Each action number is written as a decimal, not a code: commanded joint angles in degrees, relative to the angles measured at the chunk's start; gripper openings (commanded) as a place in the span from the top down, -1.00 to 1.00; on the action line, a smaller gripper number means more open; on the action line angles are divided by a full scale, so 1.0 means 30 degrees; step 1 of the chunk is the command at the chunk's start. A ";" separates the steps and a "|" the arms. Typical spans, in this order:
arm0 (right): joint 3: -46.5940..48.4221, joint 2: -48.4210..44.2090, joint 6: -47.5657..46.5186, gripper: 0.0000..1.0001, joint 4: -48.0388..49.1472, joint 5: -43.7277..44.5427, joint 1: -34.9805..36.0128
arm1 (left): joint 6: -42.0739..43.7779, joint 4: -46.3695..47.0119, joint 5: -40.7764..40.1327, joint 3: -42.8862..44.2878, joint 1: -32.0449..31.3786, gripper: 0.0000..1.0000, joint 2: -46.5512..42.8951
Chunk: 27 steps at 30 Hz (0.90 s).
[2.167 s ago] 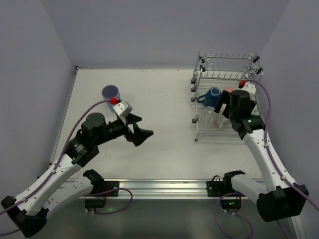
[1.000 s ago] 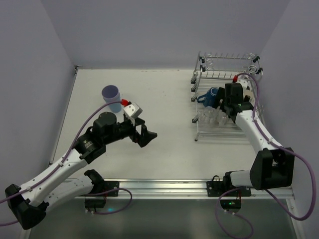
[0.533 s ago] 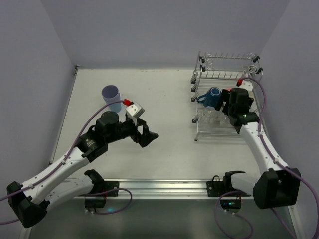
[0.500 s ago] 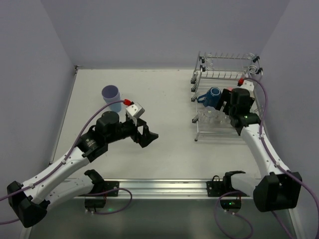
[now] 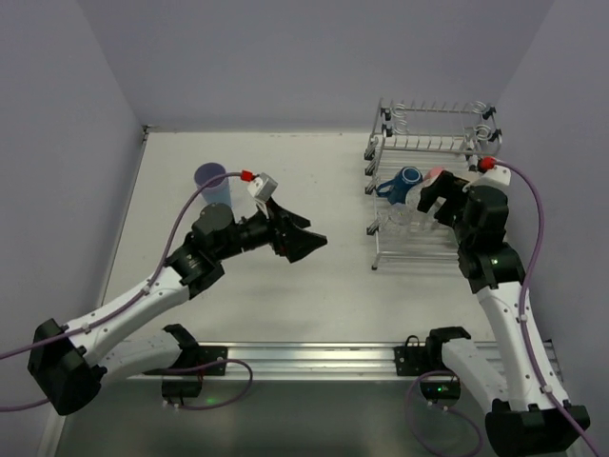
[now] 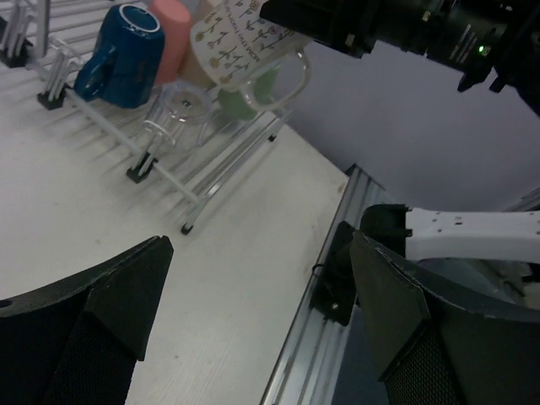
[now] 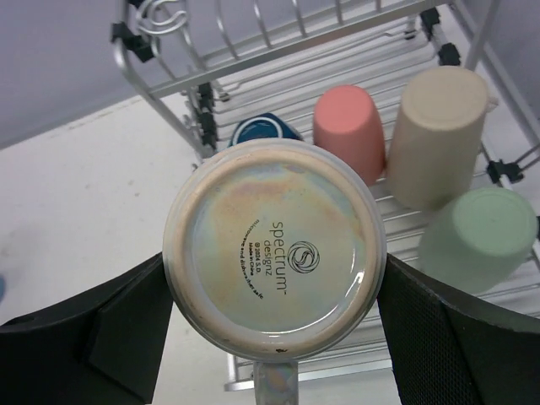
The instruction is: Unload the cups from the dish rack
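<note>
R tool [image 7: 274,283] clamped on glossy round-based mug w/ floral print [image 7: 274,245], held just above silver wire dish rack [image 7: 253,52]. L tool [image 6: 253,321] jaws wide, empty, over matte white table [image 5: 324,181].

Mug [image 7: 274,249], underside facing the right wrist camera. Dark printing is showing on the pale, glazed base.

- The largest word is reading "spectrum", all lower case and running sideways, top to bottom.
- Just left of it, in lighter and smaller letters, "designz" is showing.
- A round swirl logo [image 7: 305,253] is sitting just right of "spectrum", on the side away from "designz".
- A few lines of much finer print are running next to "designz", too small to make out.

The left wrist and top views are giving no readable lettering.
</note>
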 commanded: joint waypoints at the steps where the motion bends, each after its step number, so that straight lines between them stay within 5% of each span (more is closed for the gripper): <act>1: 0.0412 -0.1701 0.1663 -0.16 0.2803 -0.2775 -0.0029 | -0.4428 0.6846 0.1625 0.0047 -0.0173 -0.88 0.2435; 15: 0.0032 -0.3374 0.6614 -0.15 0.5994 -0.9749 -0.0030 | -0.6629 1.2390 0.1069 0.3506 -0.0759 -0.83 0.9531; 24: -0.2106 -0.3347 0.9339 -0.15 0.9099 -1.2708 -0.0030 | -0.6893 1.3591 0.1070 0.4270 -0.0730 -0.81 1.0621; 27: -0.2896 -0.2908 1.0335 -0.15 1.0239 -1.3847 -0.0001 | -0.6834 1.4234 0.0982 0.4270 -0.0730 -0.65 1.0504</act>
